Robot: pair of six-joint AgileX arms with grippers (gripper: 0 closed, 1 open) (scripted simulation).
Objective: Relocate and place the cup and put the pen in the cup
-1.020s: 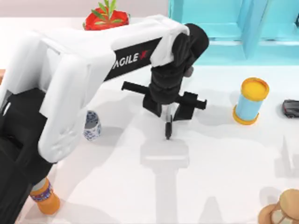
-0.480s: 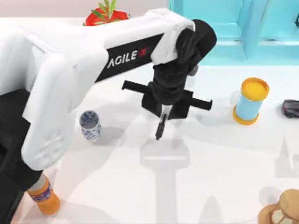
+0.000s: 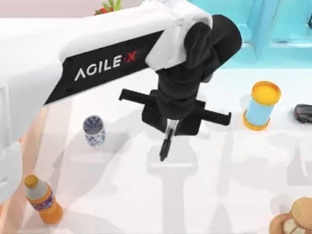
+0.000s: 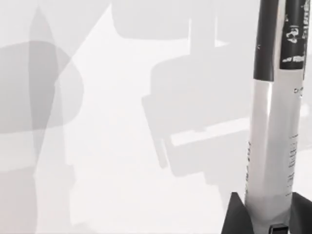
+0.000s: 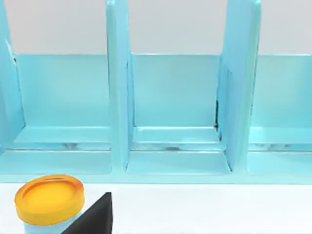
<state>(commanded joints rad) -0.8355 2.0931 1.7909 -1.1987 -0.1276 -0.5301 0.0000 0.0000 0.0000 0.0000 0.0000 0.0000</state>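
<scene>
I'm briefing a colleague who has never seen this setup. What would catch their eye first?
The big white left arm sweeps in from the top view's left, its left tool above the table's middle, holding the pen hanging tip-down. The small blue-patterned cup stands to the left of it, apart. Bright colours come next: a light-blue cylinder with an orange lid at the right, and an orange bottle at the near left.

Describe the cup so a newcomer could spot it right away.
Start at the left side of the white table, seen from above. Beyond the orange bottle stands the small white cup with blue patterning. It is rounded and squat, unlike the tall light-blue cylinder with yellow-orange lid at the right.
</scene>
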